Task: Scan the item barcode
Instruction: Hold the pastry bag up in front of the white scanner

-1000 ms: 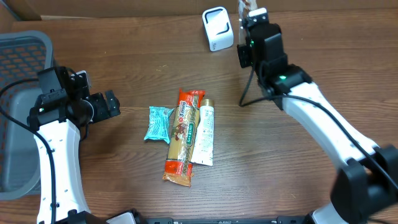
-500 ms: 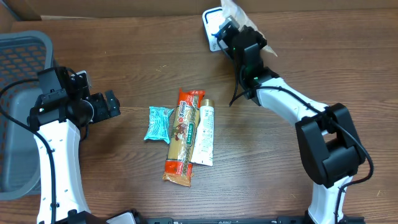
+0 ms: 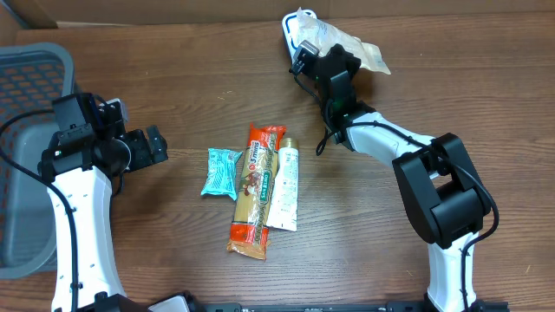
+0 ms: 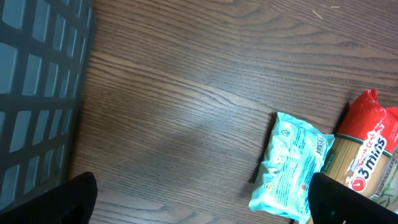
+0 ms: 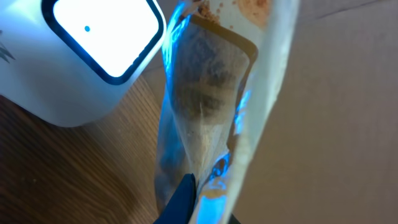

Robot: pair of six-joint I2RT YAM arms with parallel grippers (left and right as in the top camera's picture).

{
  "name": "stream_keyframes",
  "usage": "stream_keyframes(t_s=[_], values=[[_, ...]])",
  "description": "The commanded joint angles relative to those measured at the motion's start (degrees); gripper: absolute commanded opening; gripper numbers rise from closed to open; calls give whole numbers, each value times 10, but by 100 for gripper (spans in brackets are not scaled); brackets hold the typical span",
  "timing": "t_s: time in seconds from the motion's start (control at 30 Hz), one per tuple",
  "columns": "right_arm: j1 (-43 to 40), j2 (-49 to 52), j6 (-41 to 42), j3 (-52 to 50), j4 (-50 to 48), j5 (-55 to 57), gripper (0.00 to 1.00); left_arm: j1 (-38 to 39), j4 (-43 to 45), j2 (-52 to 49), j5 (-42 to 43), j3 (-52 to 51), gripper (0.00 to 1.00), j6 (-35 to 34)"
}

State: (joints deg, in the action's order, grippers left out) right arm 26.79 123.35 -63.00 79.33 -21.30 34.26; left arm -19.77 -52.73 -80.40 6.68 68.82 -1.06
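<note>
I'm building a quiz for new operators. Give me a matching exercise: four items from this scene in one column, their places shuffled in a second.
1 teal packet
2 clear bag
3 grey basket
4 white tube

A at the far left of the overhead view
B in the right gripper, by the scanner
C just right of the red pasta pack
D just left of the red pasta pack

Pairs: 1-D, 2-B, 3-A, 4-C
</note>
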Motion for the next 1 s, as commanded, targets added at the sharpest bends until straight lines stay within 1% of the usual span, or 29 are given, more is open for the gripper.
stream_keyframes(t_s=[0.0, 0.2, 0.37, 0.6, 0.73, 0.83, 0.9, 0.93, 0.97], values=[[3, 2, -10, 12, -5, 12, 4, 0, 2, 0, 4, 3, 100, 11], [4, 2, -5, 12, -5, 13, 4, 0, 2, 0, 4, 3, 100, 11], [4, 2, 46, 12, 7, 17, 4, 0, 2, 0, 4, 3, 99, 11], [6, -10, 64, 12, 16, 23, 4, 0, 2, 0, 4, 3, 99, 11], [6, -36, 97, 12, 36, 33, 4, 0, 2, 0, 4, 3, 100, 11], [6, -74, 142, 12, 95, 27, 4, 0, 2, 0, 4, 3, 100, 11], [6, -111, 192, 12, 149, 19, 4, 0, 2, 0, 4, 3, 100, 11], [6, -131, 231, 12, 178, 12, 3, 0, 2, 0, 4, 3, 100, 11], [6, -169, 300, 12, 231, -19, 4, 0, 2, 0, 4, 3, 100, 11]])
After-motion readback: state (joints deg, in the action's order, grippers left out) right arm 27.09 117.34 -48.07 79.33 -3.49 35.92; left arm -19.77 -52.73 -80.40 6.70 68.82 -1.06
